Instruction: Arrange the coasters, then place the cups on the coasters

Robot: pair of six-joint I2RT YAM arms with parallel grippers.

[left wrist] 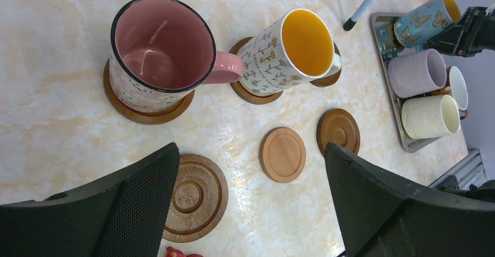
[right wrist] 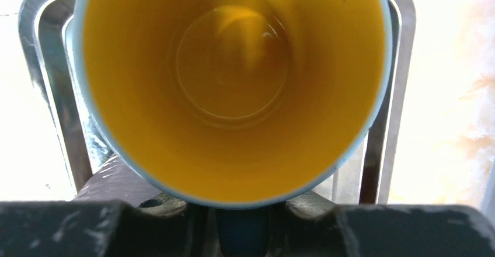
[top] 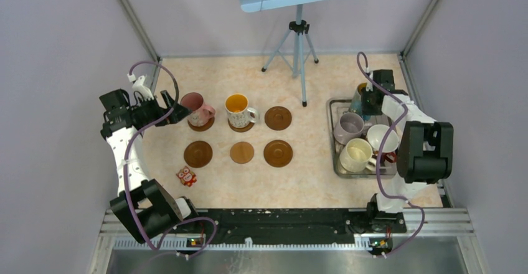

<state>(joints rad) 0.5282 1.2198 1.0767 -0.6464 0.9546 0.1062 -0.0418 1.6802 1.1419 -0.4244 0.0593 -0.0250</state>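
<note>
Nearest, three coasters (top: 198, 154) lie bare in a row on the surface (top: 299, 180): two dark with turned rings, and between them a pale coaster (top: 241, 152), flatter and smaller. They look like stiff, light wood. Lying flat, they likely offer only the rim to pinch.

Behind them the pink mug (top: 196, 107) and white mug (top: 239, 108) each stand on a coaster, with a third dark disc bare beside them. The left tool (top: 175, 107) hangs spread wide and empty just beside the pink mug.

In the tray (top: 332, 115) to the right stand the cream mug (top: 355, 155), then the red mug (top: 381, 137) and lavender mug (top: 349, 126), close together. At the far end is the blue mug (left wrist: 423, 20), with the right tool (left wrist: 452, 38) at it. Whether the tool pinches the mug or merely brackets it, I cannot tell.

This mug should be rigid, fairly heavy for its size, slippery with glaze, and liable to chip against its neighbours or the steel. The surest hold seems the wall at the lip, one finger inside and one outside, or else the handle. It is pale blue with butterflies outside and glossy orange inside.
</note>
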